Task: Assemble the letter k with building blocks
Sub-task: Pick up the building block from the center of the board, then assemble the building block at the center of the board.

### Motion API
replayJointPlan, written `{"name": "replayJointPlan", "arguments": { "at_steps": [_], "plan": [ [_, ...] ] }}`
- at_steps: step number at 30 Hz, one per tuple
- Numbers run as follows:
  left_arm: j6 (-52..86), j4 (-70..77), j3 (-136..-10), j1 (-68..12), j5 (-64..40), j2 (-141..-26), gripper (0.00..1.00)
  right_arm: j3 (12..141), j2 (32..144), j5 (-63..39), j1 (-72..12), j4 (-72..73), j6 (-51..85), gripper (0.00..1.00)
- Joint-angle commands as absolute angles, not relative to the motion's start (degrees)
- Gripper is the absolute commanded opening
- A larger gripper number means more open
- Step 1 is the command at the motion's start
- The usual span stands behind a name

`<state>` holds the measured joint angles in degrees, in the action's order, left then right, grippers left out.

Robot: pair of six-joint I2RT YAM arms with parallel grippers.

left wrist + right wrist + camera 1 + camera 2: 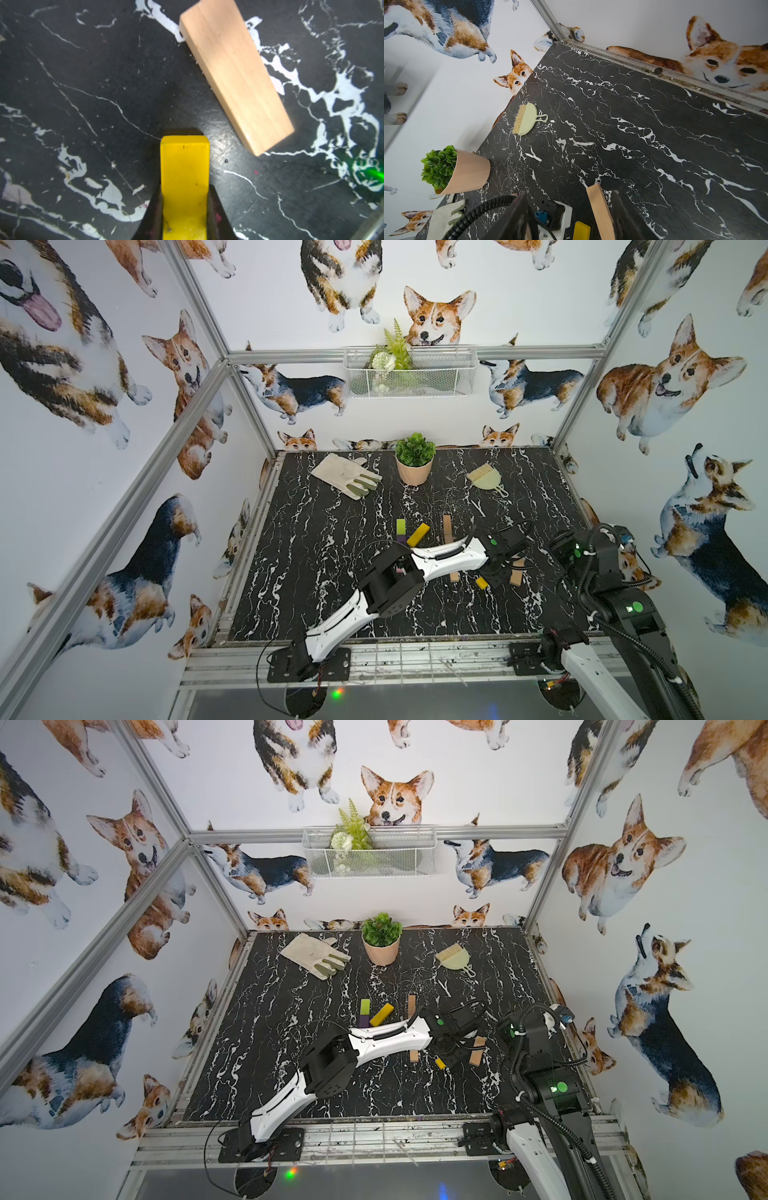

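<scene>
K well under way: left jaws clamp a yellow block [185, 176], right jaws apart; tan blocks [516, 576] loose toward 4 o'clock.

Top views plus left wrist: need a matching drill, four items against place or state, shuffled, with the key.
Items
1. lime green block
2. glove
3. brush with dustpan
4. yellow block in the left wrist view

Place or state
A. clamped between the shut jaws of the left gripper
B. far side of the table, right of the potted plant in a top view
C. end to end with the purple block
D. far side of the table, left of the potted plant in a top view

Pairs: 1-C, 2-D, 3-B, 4-A
</scene>
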<state>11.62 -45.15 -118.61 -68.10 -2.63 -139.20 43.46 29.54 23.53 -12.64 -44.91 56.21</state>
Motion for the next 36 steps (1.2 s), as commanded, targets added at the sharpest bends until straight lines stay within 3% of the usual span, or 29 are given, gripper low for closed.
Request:
{"name": "replayJointPlan", "arguments": {
  "at_steps": [1,10,21,36],
  "plan": [
    [11.0,-49.1,-119.9,-66.8,-4.6,-139.4,0.12,43.1,29.4,23.5,-12.6,-45.6,57.9,0.65],
    [7.7,-53.9,-128.9,-60.9,-3.3,-139.9,0.15,42.5,29.9,22.8,-12.6,-45.5,58.3,0.65],
    [8.2,-54.0,-131.3,-55.5,-2.8,-142.6,0.16,40.9,31.5,20.2,-12.6,-44.6,59.3,0.65],
    [7.3,-54.8,-135.6,-53.7,-2.1,-146.1,0.17,40.3,33.6,18.4,-12.6,-43.6,59.5,0.65]
  ]
}}
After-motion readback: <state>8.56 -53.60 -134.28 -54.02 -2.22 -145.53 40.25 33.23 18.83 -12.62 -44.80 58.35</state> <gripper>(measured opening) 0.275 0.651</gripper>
